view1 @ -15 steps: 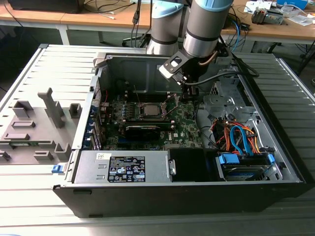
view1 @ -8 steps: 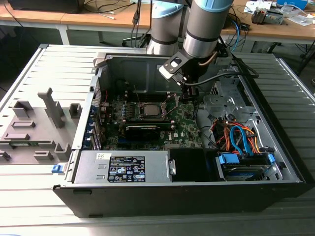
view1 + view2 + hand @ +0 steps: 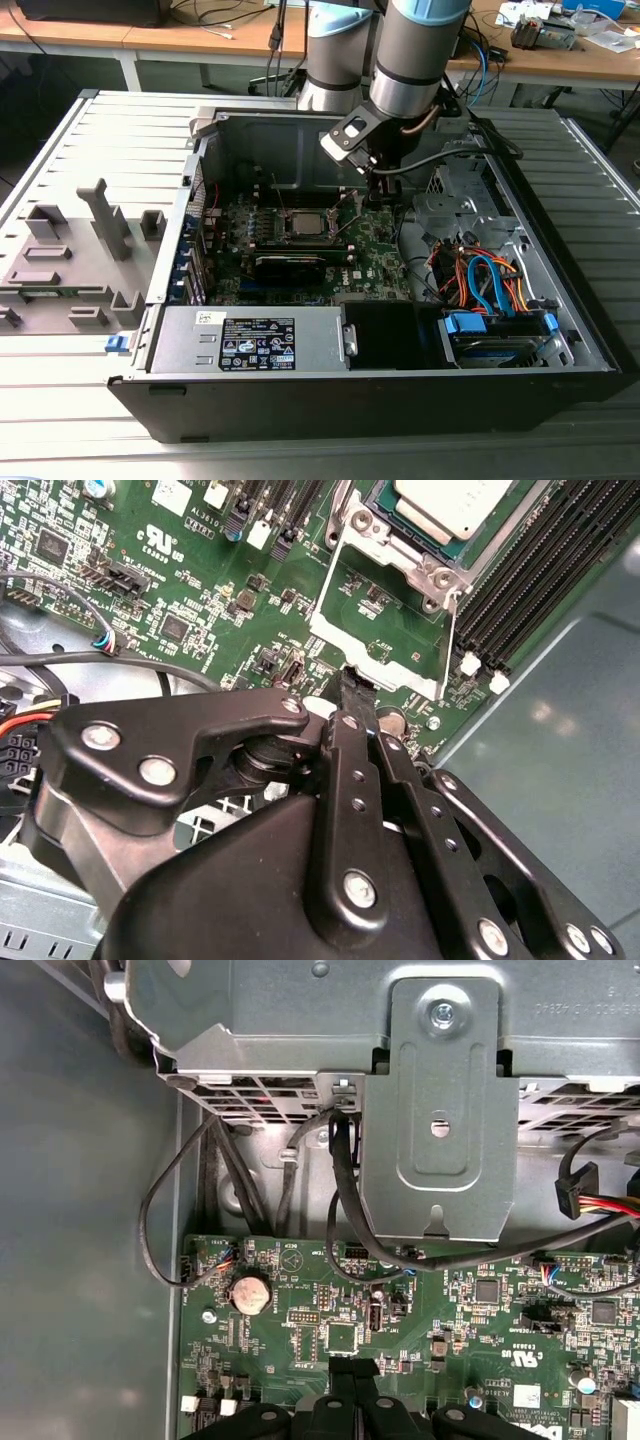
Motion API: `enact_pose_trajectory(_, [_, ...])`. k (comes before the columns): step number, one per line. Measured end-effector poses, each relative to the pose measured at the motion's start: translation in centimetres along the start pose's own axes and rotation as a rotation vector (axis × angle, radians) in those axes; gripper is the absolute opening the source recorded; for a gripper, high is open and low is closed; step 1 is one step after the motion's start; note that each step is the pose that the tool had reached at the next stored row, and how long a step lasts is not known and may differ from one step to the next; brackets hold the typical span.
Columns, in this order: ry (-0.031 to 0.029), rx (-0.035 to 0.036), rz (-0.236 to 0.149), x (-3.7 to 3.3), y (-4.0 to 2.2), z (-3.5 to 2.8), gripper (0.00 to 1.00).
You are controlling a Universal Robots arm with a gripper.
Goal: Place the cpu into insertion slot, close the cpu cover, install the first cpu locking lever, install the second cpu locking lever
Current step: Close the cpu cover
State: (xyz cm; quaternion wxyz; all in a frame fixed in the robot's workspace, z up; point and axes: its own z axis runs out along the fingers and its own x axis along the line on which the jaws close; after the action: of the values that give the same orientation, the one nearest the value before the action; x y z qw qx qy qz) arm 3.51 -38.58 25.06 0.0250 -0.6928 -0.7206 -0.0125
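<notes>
**Gripper beside the open cover, chip lying in its socket**

In the exterior view, the open black computer case (image 3: 400, 395) lies on its side on a grey ribbed table (image 3: 80, 420). The robot arm reaches down into it from above. The cpu (image 3: 305, 222), a small flat square chip with a pale silver-grey top, sits in the socket on the green motherboard (image 3: 375, 255). The black gripper (image 3: 383, 200) hangs near the board on the exterior view's right of the chip, close to it but not over it.

In the second wrist view, the cpu (image 3: 450, 502) lies flat in the socket. The cpu cover (image 3: 400, 675), a thin silver-grey metal frame with a square opening, is folded open away from the chip, and the green board shows through its opening. The cover lies between the chip and the gripper (image 3: 352, 680). The black fingers are pressed together, and their tip meets the cover's near edge. I cannot tell whether that edge is pinched between them. Long black memory slots (image 3: 540, 570) run beside the socket.

In the first wrist view, the gripper (image 3: 352, 1368) is just above the motherboard (image 3: 330, 1330), with its two fingers side by side. A round silver coin battery (image 3: 250, 1292) is near, and black cables (image 3: 340, 1210) hang before a grey metal bracket (image 3: 440, 1110).
</notes>
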Motion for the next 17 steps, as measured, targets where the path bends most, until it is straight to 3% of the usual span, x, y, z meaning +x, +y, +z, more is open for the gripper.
enact_pose_trajectory(17, [0.0,0.0,0.0,0.01,-0.36,0.15,0.11])
